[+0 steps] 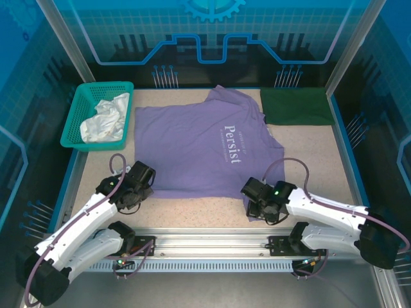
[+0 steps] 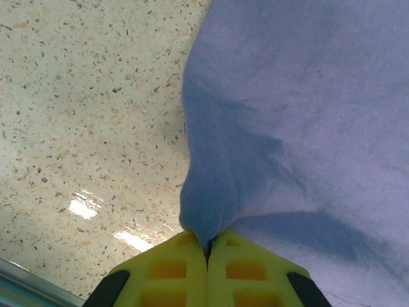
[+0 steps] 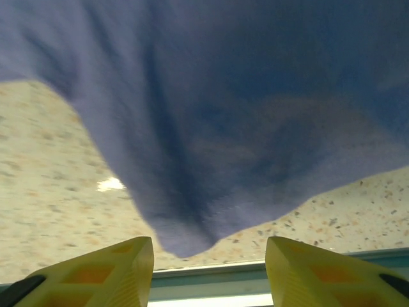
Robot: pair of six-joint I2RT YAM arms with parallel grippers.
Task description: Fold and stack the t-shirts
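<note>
Lavender t-shirt [image 1: 205,144] [image 2: 307,128] [image 3: 243,96]: spread flat at the middle of the surface [image 1: 308,160], print side up, hem toward the left edge. The word "Persist" is legible; the smaller line beside it is too small to read.
Left pincer [image 2: 208,246] [image 1: 131,187]: 2 yellow fingers pressed together, clamped on the near-left hem corner of the lavender t-shirt. The cloth bunches into a ridge at the grip.
Right pincer [image 3: 209,243] [image 1: 258,196]: fingers apart. The near sleeve's corner points into the gap between them. Contact with either finger cannot be determined, as the wrist view is blurred.
Top view: the fingertips of both pincers are hidden beneath the wrist housings.
Green t-shirt [image 1: 295,106]: a folded rectangle at the far-right corner, just beside the lavender sleeve. Overlap cannot be determined, and sleeves and collar are not distinguishable.
Basket [image 1: 74,119]: teal, at the far-left corner. It holds a crumpled white cloth [image 1: 104,120] whose garment type cannot be determined.
</note>
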